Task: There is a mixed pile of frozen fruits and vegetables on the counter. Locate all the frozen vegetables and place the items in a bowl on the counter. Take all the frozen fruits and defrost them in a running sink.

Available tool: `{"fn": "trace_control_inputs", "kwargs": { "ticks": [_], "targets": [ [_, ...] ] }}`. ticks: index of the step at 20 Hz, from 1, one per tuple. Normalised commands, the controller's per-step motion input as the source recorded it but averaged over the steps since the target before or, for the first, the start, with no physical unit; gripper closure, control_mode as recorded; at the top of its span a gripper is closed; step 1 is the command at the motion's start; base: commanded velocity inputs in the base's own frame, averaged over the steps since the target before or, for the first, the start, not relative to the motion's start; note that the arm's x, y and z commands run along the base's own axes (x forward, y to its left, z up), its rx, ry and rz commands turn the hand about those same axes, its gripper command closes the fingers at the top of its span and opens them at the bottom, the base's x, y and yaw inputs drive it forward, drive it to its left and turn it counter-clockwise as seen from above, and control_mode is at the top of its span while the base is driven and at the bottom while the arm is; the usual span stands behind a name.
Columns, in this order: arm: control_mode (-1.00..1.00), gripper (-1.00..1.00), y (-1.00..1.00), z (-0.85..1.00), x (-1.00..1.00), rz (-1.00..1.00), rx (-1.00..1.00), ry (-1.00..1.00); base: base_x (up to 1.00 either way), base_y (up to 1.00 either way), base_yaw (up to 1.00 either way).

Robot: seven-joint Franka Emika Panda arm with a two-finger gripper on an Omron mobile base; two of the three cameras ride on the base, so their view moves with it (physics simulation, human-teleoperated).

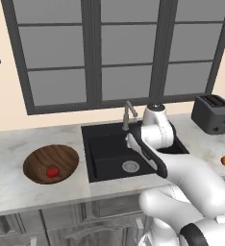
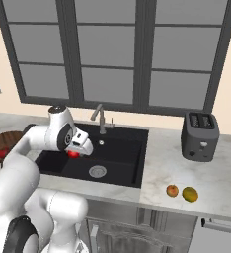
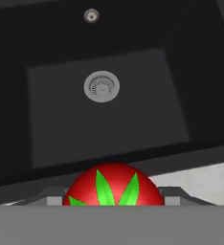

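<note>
Jaws clamped on a smooth round red tomato with green leaf-shaped sepals (image 3: 113, 185), one finger on each flank. The tomato is round, so it has no long axis; the sepal face points at the hand camera. The gripper (image 2: 74, 152) hangs above the large rectangular matte black sink (image 1: 109, 153), over its middle, with the round metal drain (image 3: 101, 86) below and ahead and open basin all round it. The brushed-metal faucet (image 1: 129, 114) stands at the sink's back edge. Left of the sink, a wide shallow dark brown wooden bowl (image 1: 40, 161) sits on the pale marble-look surface (image 1: 8, 187), one lumpy red piece (image 1: 52, 171) in it. Right of the sink, near the front edge: a small orange ball (image 2: 172, 190) and a yellow-green ball (image 2: 189, 194), just beside each other. A dark grey toaster (image 2: 200, 136) stands behind them.
</note>
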Motion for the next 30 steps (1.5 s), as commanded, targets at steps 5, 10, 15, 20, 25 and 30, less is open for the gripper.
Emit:
{"fn": "trace_control_inputs", "kwargs": {
  "ticks": [5, 10, 15, 20, 25, 30],
  "targets": [
    [-1.00, 1.00, 0.41, 0.09, 0.00, 0.06, 0.00, 0.00, 0.00, 0.00, 0.00],
    [-1.00, 1.00, 0.42, 0.09, 0.00, 0.06, 0.00, 0.00, 0.00, 0.00, 0.00],
    [-1.00, 1.00, 0.41, 0.08, 0.00, 0.06, 0.00, 0.00, 0.00, 0.00, 0.00],
    [-1.00, 1.00, 0.34, 0.13, 0.00, 0.06, 0.00, 0.00, 0.00, 0.00, 0.00],
    [-1.00, 1.00, 0.28, 0.11, 0.00, 0.05, 0.00, 0.00, 0.00, 0.00, 0.00],
    [-1.00, 1.00, 0.30, 0.08, 0.00, 0.07, 0.00, 0.00, 0.00, 0.00, 0.00]
  ]
}}
